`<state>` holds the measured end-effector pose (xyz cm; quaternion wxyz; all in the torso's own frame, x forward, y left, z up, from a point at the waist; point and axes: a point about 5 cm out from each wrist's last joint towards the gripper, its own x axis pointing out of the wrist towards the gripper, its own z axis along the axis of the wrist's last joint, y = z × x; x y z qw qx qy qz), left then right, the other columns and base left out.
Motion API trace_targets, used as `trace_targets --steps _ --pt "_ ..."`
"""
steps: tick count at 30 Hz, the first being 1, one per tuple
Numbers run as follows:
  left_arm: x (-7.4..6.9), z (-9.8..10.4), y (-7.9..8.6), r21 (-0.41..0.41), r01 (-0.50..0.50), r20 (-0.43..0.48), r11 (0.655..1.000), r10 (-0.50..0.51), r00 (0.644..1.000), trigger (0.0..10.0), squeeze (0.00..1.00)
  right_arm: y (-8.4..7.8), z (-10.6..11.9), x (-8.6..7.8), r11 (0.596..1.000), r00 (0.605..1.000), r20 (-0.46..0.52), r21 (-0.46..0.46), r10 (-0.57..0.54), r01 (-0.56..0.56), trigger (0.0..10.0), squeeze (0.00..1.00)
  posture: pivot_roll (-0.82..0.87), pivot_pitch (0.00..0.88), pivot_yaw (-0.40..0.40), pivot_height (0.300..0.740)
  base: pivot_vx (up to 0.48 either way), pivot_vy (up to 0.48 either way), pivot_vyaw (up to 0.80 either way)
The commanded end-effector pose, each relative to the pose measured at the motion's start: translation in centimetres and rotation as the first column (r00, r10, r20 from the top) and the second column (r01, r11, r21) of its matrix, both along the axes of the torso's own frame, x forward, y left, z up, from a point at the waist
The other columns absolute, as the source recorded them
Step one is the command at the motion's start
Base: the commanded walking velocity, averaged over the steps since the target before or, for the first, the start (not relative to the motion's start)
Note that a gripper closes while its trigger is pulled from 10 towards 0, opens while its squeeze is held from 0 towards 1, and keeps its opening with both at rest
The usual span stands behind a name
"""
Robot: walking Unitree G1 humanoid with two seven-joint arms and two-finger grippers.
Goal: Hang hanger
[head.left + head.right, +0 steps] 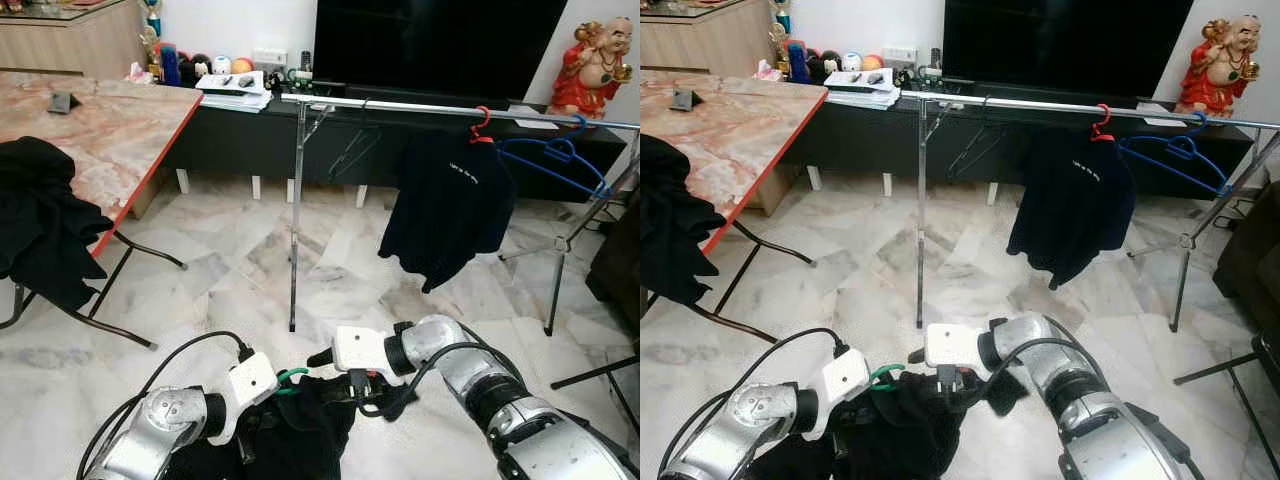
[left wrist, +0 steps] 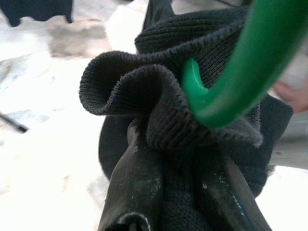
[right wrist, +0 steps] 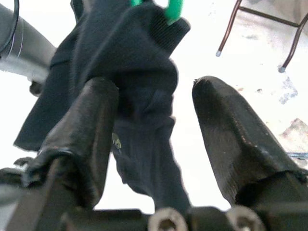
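We hold the green hanger (image 1: 291, 378), inside a black garment (image 1: 300, 425): left gripper (image 2: 183, 192) clamps its collar, right gripper (image 3: 154, 125) gapes alongside. Rail (image 1: 450, 110) at 12 o'clock; hanging remains.

Both silver arms reach low and inward, the left gripper (image 2: 183, 192) clamped closed beside the right gripper (image 3: 154, 106), fingers spread.

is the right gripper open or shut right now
Open. In the right wrist view the two black fingers stand apart with the dark garment between them, on a green hanger.
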<state>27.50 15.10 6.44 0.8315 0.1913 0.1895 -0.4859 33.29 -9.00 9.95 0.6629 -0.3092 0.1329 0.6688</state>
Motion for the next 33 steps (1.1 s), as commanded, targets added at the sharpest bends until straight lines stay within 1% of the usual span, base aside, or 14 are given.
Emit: trace_targets --steps 1,9,10,11,12,13,14,18,19,22,25,29,31,33 --pt "0.8 0.7 0.0 -0.018 -0.027 0.059 0.999 0.028 0.998 0.0 0.00 -0.4 1.2 0.6 1.000 0.999 0.050 -0.003 0.006 -0.005 10.0 1.00 0.07 0.028 -0.110 0.740 0.000 0.000 0.00" --pt "1.1 -0.2 2.1 -0.040 -0.234 0.116 0.972 0.237 0.965 0.0 0.00 -3.6 2.3 2.1 0.973 0.967 0.110 0.071 -0.228 0.222 10.0 1.00 0.07 0.030 -0.109 0.740 0.000 0.000 0.00" --pt "1.4 -0.8 3.2 -0.026 -0.355 0.152 0.934 0.355 0.922 0.0 0.00 -5.1 2.3 2.6 0.930 0.921 0.141 0.114 -0.364 0.350 10.0 1.00 0.07 0.033 -0.105 0.740 0.000 0.000 0.00" --pt "1.4 -0.8 3.2 -0.026 -0.355 0.152 0.934 0.355 0.922 0.0 0.00 -5.1 2.3 2.6 0.930 0.921 0.141 0.114 -0.364 0.350 10.0 1.00 0.07 0.033 -0.105 0.740 0.000 0.000 0.00" --pt "1.4 -1.0 3.8 -0.016 -0.406 0.171 0.914 0.402 0.900 1.5 0.00 -5.9 2.2 2.9 0.891 0.881 0.148 0.144 -0.449 0.430 10.0 1.00 0.07 0.033 -0.105 0.740 0.000 0.000 0.00" --pt "1.4 -1.5 5.0 -0.011 -0.515 0.198 0.857 0.507 0.839 6.8 0.00 -7.8 1.9 3.2 0.774 0.768 0.130 0.210 -0.628 0.597 10.0 0.20 0.06 0.035 -0.102 0.740 0.000 0.000 0.00" --pt "1.4 -1.7 5.4 -0.022 -0.556 0.200 0.831 0.549 0.812 10.0 0.00 -8.8 1.5 3.2 0.702 0.700 0.104 0.230 -0.706 0.674 10.0 0.00 0.06 0.035 -0.101 0.740 0.000 0.000 0.00" --pt "1.0 -1.8 5.8 -0.084 -0.623 0.221 0.778 0.624 0.750 10.0 0.00 -12.2 -0.6 2.3 0.406 0.430 -0.029 0.280 -0.902 0.870 10.0 0.00 0.04 0.040 -0.093 0.740 0.000 0.000 0.00" --pt "0.8 -1.8 5.7 -0.118 -0.637 0.230 0.762 0.645 0.729 10.0 0.00 -13.7 -2.5 1.2 0.255 0.288 -0.103 0.250 -0.952 0.934 10.0 0.00 0.04 0.043 -0.093 0.740 0.000 0.000 0.00" --pt "0.6 -1.9 5.5 -0.161 -0.654 0.226 0.739 0.673 0.705 10.0 0.00 -15.5 -5.7 -1.3 0.064 0.087 -0.151 0.152 -0.985 0.986 10.0 0.00 0.03 0.043 -0.089 0.740 0.000 0.000 0.00" --pt "0.1 -2.5 5.0 -0.193 -0.679 0.212 0.708 0.706 0.676 10.0 0.00 -16.7 -9.8 -5.2 -0.084 -0.082 -0.131 0.004 -0.988 0.996 10.0 0.00 0.02 0.040 -0.079 0.740 0.000 0.000 0.00" --pt "-0.6 -3.3 4.5 -0.200 -0.695 0.190 0.691 0.723 0.665 10.0 0.00 -16.2 -13.0 -8.6 -0.170 -0.187 -0.166 -0.111 -0.968 0.979 10.0 0.00 0.02 0.035 -0.073 0.740 0.000 0.000 0.00" --pt "-1.2 -3.8 4.6 -0.227 -0.727 0.174 0.649 0.761 0.625 10.0 0.00 -15.5 -14.6 -10.6 -0.231 -0.261 -0.180 -0.171 -0.948 0.958 10.0 0.00 0.02 0.029 -0.065 0.740 0.000 0.000 0.00" --pt "-1.6 -4.3 4.7 -0.210 -0.751 0.169 0.626 0.780 0.603 10.0 0.00 -14.8 -15.5 -11.7 -0.243 -0.282 -0.189 -0.205 -0.941 0.948 10.0 0.00 0.02 0.023 -0.059 0.740 0.000 0.000 0.00"
